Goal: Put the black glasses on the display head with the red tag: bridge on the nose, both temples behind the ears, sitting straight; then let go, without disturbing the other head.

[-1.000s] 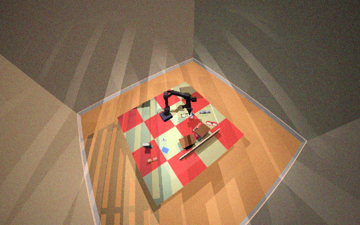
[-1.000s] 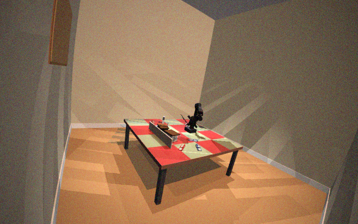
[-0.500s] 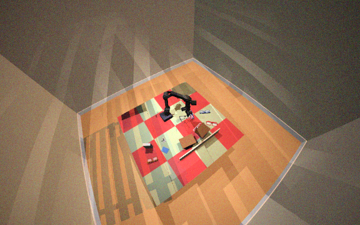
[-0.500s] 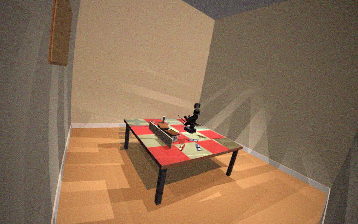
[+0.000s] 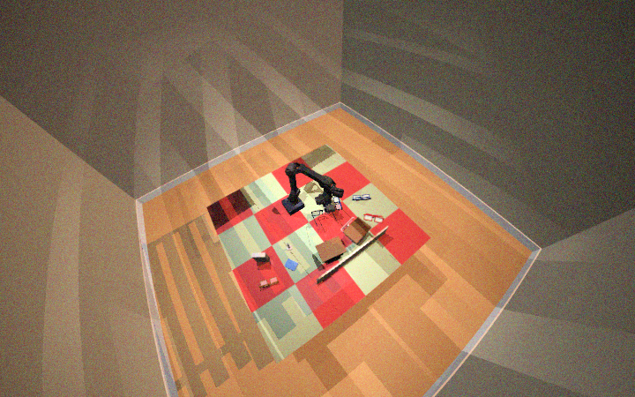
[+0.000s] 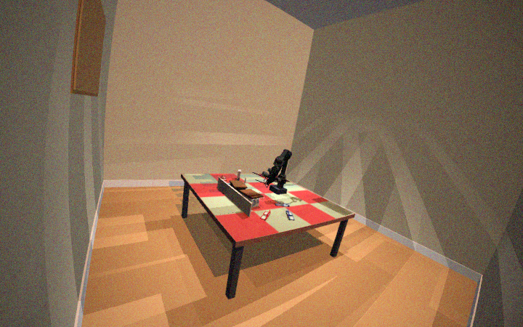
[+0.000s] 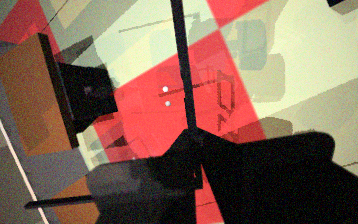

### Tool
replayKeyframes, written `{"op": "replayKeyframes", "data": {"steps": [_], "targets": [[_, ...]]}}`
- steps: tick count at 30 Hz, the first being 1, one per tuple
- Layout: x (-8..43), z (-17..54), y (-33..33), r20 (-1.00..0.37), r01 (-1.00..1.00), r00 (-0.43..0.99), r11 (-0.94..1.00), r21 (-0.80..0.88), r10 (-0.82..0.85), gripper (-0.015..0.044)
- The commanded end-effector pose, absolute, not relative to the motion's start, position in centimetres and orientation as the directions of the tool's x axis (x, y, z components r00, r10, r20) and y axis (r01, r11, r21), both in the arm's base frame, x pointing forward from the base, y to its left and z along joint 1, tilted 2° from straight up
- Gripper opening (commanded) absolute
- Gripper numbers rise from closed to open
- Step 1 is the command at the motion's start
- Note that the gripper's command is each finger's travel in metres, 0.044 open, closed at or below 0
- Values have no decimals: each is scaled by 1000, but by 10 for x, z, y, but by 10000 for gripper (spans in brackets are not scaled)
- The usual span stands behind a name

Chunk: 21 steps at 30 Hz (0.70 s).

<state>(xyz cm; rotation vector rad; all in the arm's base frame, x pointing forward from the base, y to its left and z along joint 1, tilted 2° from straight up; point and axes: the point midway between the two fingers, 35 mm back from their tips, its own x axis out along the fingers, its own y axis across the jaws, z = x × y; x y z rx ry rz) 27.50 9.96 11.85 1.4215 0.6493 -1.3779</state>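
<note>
My gripper (image 5: 329, 209) (image 7: 191, 133) is shut on the black glasses (image 5: 317, 213) (image 7: 184, 65) and holds them above the table, near the arm's base side. One long dark bar of the glasses crosses the wrist view from the top to the fingers. Two brown-topped display stands are beside the long upright panel: one stand (image 5: 330, 249) (image 6: 238, 184) is farther left in the top view, the other stand (image 5: 358, 230) (image 6: 252, 193) is farther right. The glasses are apart from both. The red tag and the heads' noses and ears cannot be made out.
The long panel (image 5: 353, 255) (image 6: 234, 197) stands to the lower right of the stands in the top view. Blue glasses (image 5: 361, 197) (image 6: 290, 215) and red glasses (image 5: 373, 218) (image 6: 265, 214) lie on the table. A white-topped block (image 5: 258, 255), a blue square (image 5: 291, 265) and reddish glasses (image 5: 268, 282) are across the table.
</note>
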Motion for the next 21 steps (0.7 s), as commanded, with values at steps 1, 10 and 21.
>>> {"op": "replayKeyframes", "data": {"steps": [1, 10, 21], "targets": [[273, 115, 90, -962, 914, 157, -335, 227, -224, 0], [270, 108, 66, -993, 948, 57, -306, 87, -105, 0], [267, 101, 48, -999, 964, 4, -266, -7, 43, 0]]}}
